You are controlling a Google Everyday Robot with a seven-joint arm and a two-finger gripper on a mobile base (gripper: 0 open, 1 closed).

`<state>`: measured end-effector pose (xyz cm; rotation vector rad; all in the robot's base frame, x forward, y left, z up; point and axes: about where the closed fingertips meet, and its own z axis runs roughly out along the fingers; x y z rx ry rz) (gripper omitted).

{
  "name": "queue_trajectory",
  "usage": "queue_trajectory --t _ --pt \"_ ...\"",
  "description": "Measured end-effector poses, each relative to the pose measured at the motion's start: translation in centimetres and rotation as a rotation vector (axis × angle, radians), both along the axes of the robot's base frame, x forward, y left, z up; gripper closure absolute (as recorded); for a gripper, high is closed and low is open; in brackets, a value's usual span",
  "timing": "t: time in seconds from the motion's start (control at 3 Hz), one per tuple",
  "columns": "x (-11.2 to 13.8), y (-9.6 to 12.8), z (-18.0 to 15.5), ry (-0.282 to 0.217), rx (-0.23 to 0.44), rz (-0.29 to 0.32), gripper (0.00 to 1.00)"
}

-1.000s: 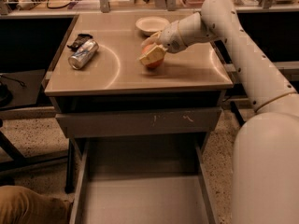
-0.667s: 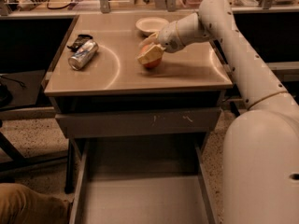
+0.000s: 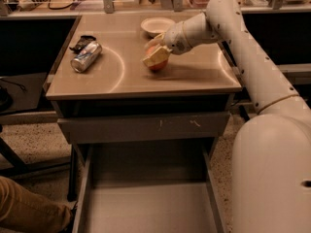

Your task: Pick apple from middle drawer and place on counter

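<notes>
The placing step is in hand: the apple (image 3: pixel 158 66) is out of the drawer (image 3: pixel 146 210), which stands pulled open at the bottom of the view with a bare grey floor, and sits low over the tabletop (image 3: pixel 194 76), a little right of the middle and in front of the white bowl (image 3: pixel 157 24). The gripper (image 3: pixel 155 57) reaches in from the right at the end of the white arm (image 3: pixel 243 52), and its pale fingers (image 3: pixel 154 58) are parting around the apple, one covering most of the near side so that only the red underside shows. Whether the fruit rests on the surface or hangs just above it cannot be told, though its shadow lies close under it. A silver can (image 3: pixel 86 57) lies on its side well apart to the left. By my reading the task is nearly done; the next move calls for letting the apple settle fully on the surface, parting the fingers further, gently so it does not roll, and lifting straight up clear of it, away from the bowl just behind
</notes>
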<state>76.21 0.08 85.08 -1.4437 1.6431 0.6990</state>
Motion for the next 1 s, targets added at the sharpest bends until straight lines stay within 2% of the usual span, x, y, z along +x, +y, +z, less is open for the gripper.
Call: queue_trajectory --t 1.0 --pt "0.0 0.01 -0.01 0.0 0.0 0.0 0.11"
